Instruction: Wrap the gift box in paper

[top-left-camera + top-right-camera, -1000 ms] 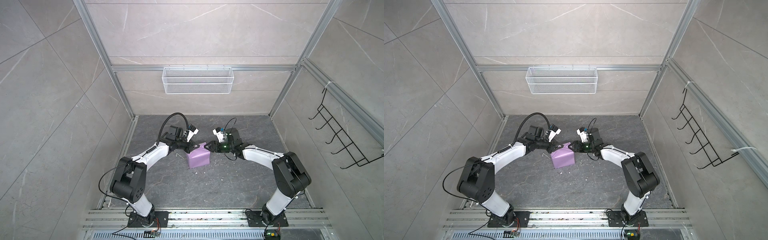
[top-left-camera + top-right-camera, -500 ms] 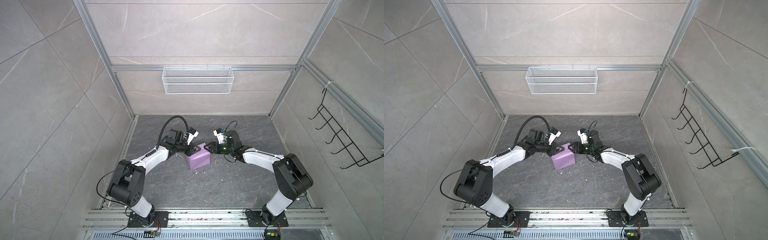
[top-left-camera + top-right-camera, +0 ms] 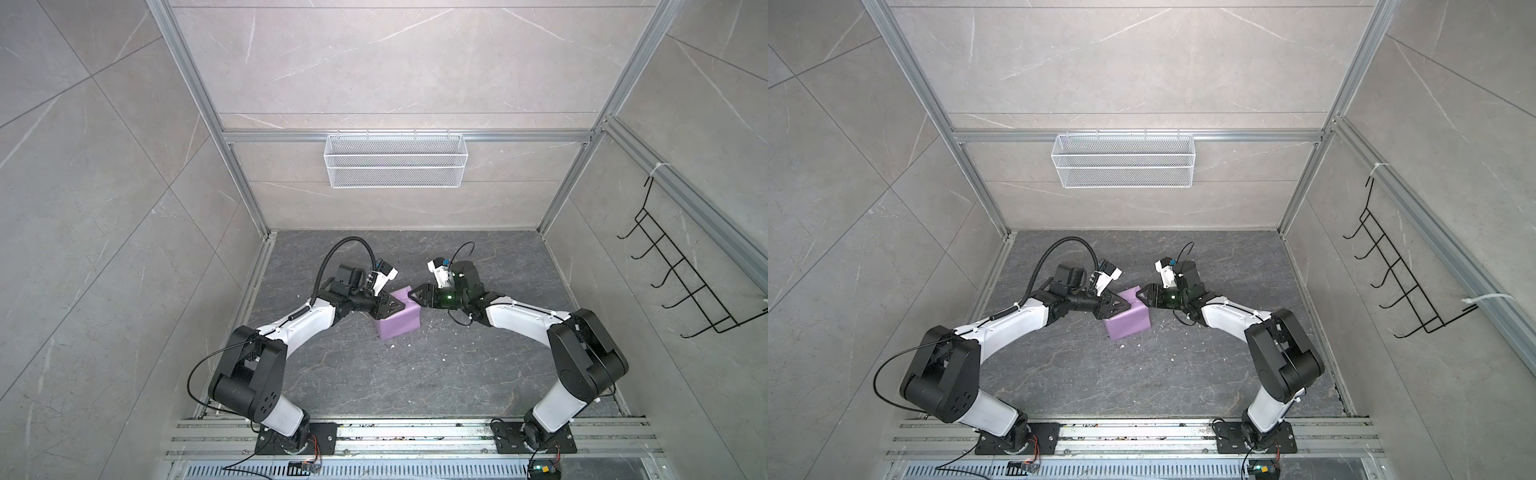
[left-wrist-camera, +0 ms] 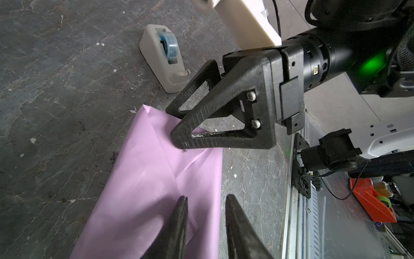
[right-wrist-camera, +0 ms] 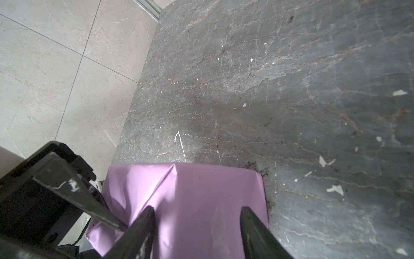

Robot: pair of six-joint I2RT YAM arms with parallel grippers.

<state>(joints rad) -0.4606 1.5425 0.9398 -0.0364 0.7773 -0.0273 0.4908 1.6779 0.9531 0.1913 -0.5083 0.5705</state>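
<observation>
Walls (image 3: 104,208) of pale tile box in the dark stone bench (image 3: 415,374) at the back and on both sides, and a metal rail (image 3: 415,434) runs along its front edge. Broad bare stone lies between that rail and the paper (image 3: 401,322). More bare stone runs behind it up to the back wall, where a wire basket (image 3: 395,166) hangs well above.

The paper sits about mid-bench between the two arms. It is folded into a lilac block with sharp edges, a diagonal crease across its top and one corner poking up at the back. What it covers is hidden.

The left hand (image 3: 401,306) hovers over the block's left end with its fingers (image 4: 182,215) a little apart, gripping nothing. The right hand (image 3: 411,296) is spread wide, its tips at the top rear corner, holding nothing I can see. A white tape holder (image 4: 163,56) stands just beyond it. White scraps dot the stone.
</observation>
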